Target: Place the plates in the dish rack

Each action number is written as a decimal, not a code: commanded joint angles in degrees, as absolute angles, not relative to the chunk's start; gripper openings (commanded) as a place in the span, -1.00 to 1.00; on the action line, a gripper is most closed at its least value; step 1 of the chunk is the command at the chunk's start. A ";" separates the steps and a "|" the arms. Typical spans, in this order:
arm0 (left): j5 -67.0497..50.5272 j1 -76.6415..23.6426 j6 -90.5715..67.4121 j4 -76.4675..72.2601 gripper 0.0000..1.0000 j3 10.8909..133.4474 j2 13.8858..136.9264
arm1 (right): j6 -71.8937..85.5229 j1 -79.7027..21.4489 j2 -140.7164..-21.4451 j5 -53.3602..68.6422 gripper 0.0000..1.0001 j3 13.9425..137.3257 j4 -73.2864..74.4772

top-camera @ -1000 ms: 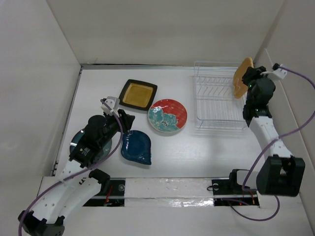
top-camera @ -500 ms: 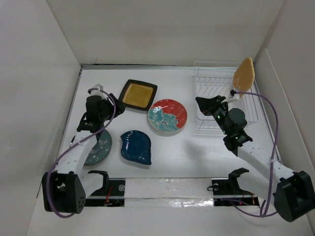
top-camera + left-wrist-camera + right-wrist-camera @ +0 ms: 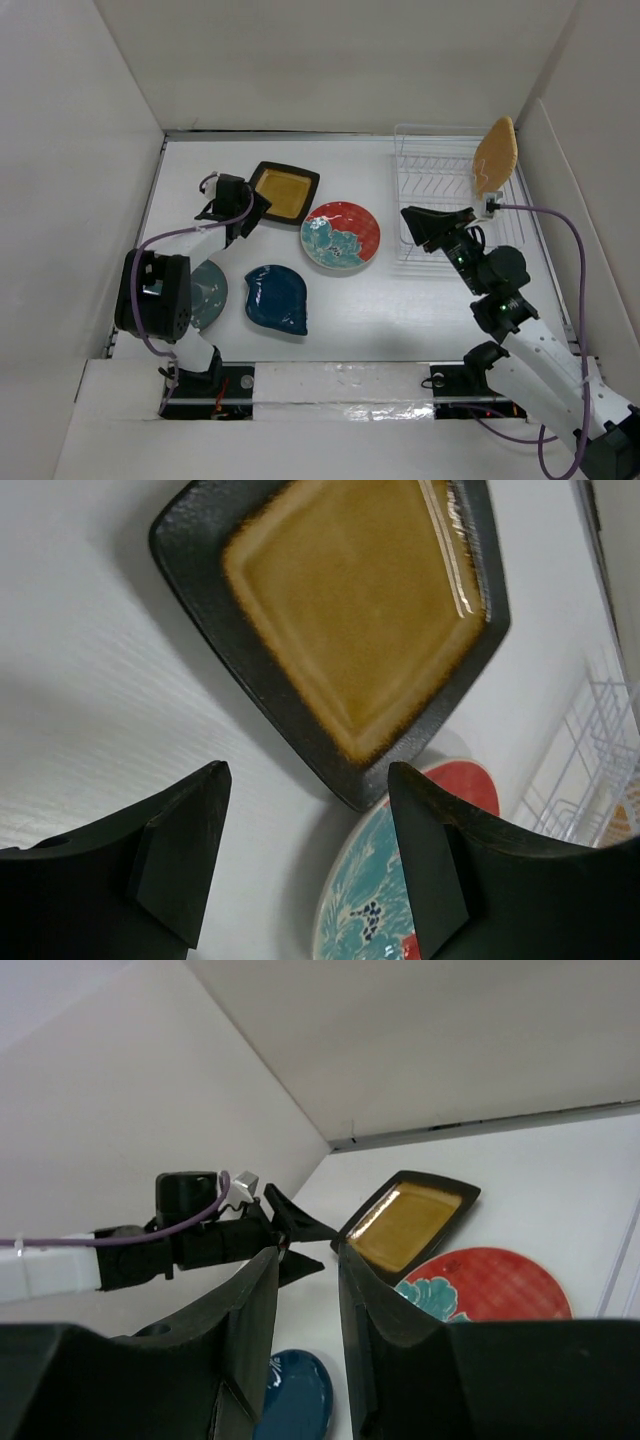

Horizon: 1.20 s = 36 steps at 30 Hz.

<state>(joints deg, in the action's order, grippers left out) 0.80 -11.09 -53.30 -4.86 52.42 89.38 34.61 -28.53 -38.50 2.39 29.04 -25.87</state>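
The clear, thin-ribbed dish rack (image 3: 440, 190) sits at the far right of the white table (image 3: 400, 310). The round orange plate (image 3: 495, 157) stands on edge at the rack's right end. Left of the rack lies the round red plate with teal flowers (image 3: 341, 236). The square black-rimmed yellow plate (image 3: 283, 192) is just behind it to the left. Nearer the arms lies the dark blue leaf-shaped plate (image 3: 277, 298), and the round teal-grey plate (image 3: 207, 293) is to its left, partly hidden by the left arm (image 3: 155, 295).

White-and-black arms (image 3: 545, 352), purple cables (image 3: 582, 270)
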 commanded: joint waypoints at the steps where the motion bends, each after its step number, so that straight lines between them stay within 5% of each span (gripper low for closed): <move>1: 4.57 -11.33 -60.20 -6.68 0.23 53.96 91.23 | 32.70 -29.18 -38.58 2.46 -0.27 29.00 -23.56; 14: 4.22 -11.34 -63.63 -9.48 0.32 57.40 104.67 | 33.84 -28.56 -44.03 5.10 -0.27 28.30 -27.16; 26: 6.94 -13.10 -64.34 -11.69 -0.01 59.94 108.46 | 33.75 -28.04 -43.33 5.54 -0.27 28.48 -26.63; 29: 9.04 -14.23 -64.07 -14.67 -0.12 58.45 107.58 | 33.75 -28.04 -41.93 5.89 -0.27 28.57 -26.10; 36: 10.81 -14.24 -61.96 -23.37 -1.00 54.06 105.30 | 33.22 -27.52 -39.55 5.63 -0.27 28.83 -24.61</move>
